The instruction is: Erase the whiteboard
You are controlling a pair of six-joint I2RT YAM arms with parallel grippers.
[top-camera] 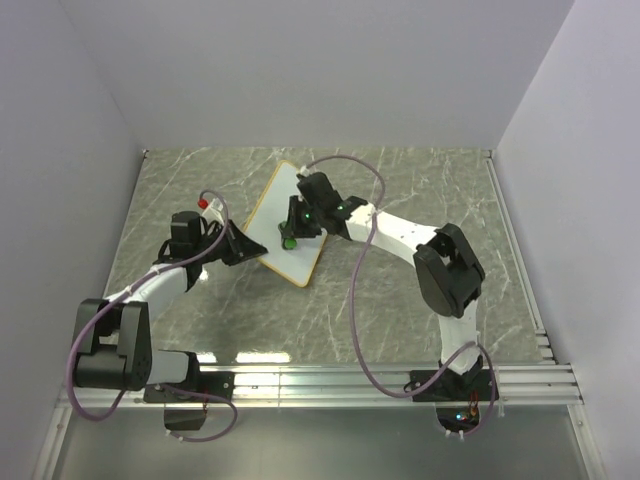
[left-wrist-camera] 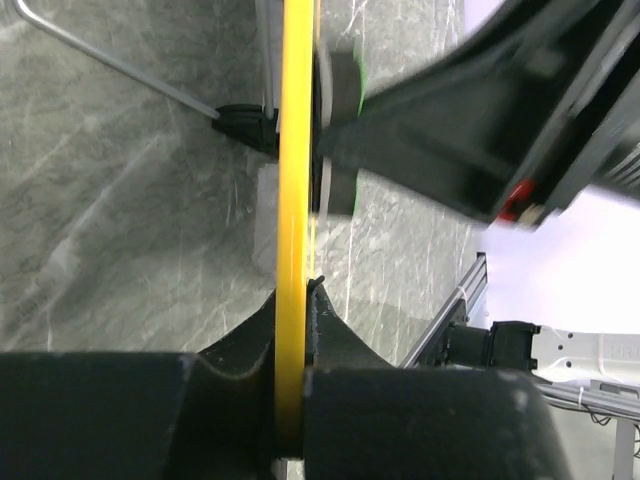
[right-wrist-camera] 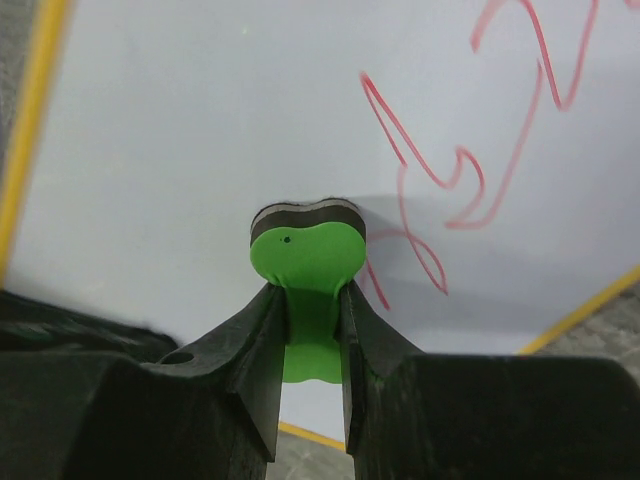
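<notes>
Seen from above, a desk with a grey-green marbled top (top-camera: 420,190) sits inside a plain white enclosure, with pale walls (top-camera: 330,70) rising along the far, left and right edges. Ribbed metal rails (top-camera: 330,380) run along the near edge, where both arm bases are bolted. Purple cables (top-camera: 356,290) loop over the arms.

The whiteboard (top-camera: 272,212) is in the far half of the desk, a little left of centre. It is turned diagonally, with one corner pointing at the far edge. Its frame is thin and light yellow-brown.

The left gripper (top-camera: 250,248) reaches in from the near-left corner. In its wrist view the whiteboard (left-wrist-camera: 293,190) appears edge-on as a yellow strip, and the left gripper (left-wrist-camera: 293,330) is clamped on that frame, one finger on each side.

The right gripper (top-camera: 294,230) reaches in from the near-right corner and hangs over the board's middle. Its wrist view shows the right gripper (right-wrist-camera: 307,300) pinching a green bow-shaped eraser (right-wrist-camera: 305,255) at the waist. The eraser's dark pad presses against the whiteboard (right-wrist-camera: 180,130). Red scribbles (right-wrist-camera: 470,160) lie just beside the eraser, towards the right of that view.
</notes>
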